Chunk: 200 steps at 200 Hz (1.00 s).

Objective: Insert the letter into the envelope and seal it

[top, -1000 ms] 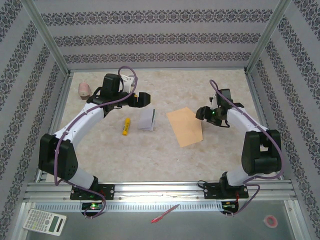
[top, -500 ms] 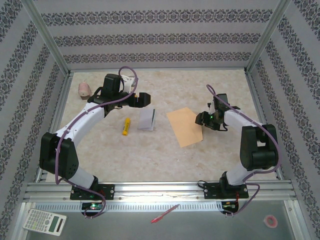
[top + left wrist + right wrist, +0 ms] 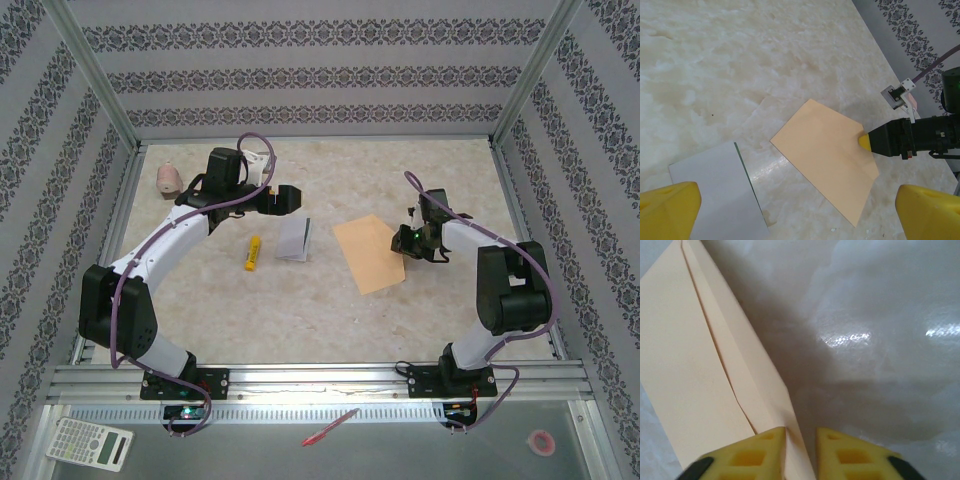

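The tan envelope [image 3: 370, 253] lies flat at the table's middle right, its flap fold [image 3: 727, 355] running toward my right gripper [image 3: 402, 242]. In the right wrist view that gripper [image 3: 801, 432] has its yellow fingers narrowed around the envelope's right edge. The paper touches the left finger, and a slim gap remains on the other side. The letter [image 3: 293, 240] lies white side up to the left of the envelope, with a green edge showing [image 3: 742, 172]. My left gripper [image 3: 290, 198] hovers behind the letter, wide open and empty [image 3: 799, 202].
A yellow glue stick [image 3: 253, 252] lies left of the letter. A pink object [image 3: 169, 179] sits at the far left corner. Patterned walls enclose the table on three sides. A calculator [image 3: 90, 443] and a red pen [image 3: 330, 427] lie below the front rail.
My right gripper moved down onto the envelope's right edge and its fingers narrowed around it. The left arm, the letter and the glue stick stayed put.
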Motion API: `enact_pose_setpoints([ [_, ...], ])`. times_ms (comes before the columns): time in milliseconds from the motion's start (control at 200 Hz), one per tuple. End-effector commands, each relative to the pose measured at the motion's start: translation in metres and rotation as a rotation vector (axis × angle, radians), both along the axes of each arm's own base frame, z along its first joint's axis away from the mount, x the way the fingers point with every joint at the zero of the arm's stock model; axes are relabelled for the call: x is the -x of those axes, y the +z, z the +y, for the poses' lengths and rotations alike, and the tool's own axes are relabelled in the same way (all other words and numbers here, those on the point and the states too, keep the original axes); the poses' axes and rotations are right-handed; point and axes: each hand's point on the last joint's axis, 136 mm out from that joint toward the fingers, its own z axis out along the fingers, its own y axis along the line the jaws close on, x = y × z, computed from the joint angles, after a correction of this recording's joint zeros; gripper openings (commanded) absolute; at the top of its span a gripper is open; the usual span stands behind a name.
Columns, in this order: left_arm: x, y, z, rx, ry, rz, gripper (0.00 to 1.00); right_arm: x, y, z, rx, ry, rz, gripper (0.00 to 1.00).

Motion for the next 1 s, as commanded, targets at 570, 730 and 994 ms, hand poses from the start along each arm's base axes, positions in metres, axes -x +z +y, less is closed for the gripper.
enact_pose_setpoints([
  [570,0.003,0.007,-0.004,-0.006,-0.025,-0.016,1.0,0.008,0.009,0.024,0.044,-0.072,-0.015,0.06],
  [730,0.005,0.007,-0.004,-0.012,-0.031,-0.021,1.0,0.013,0.009,0.025,0.062,-0.154,-0.018,0.04],
  [994,0.008,0.005,-0.003,-0.021,-0.039,-0.026,1.0,0.019,0.012,0.025,0.065,-0.257,-0.036,0.04],
])
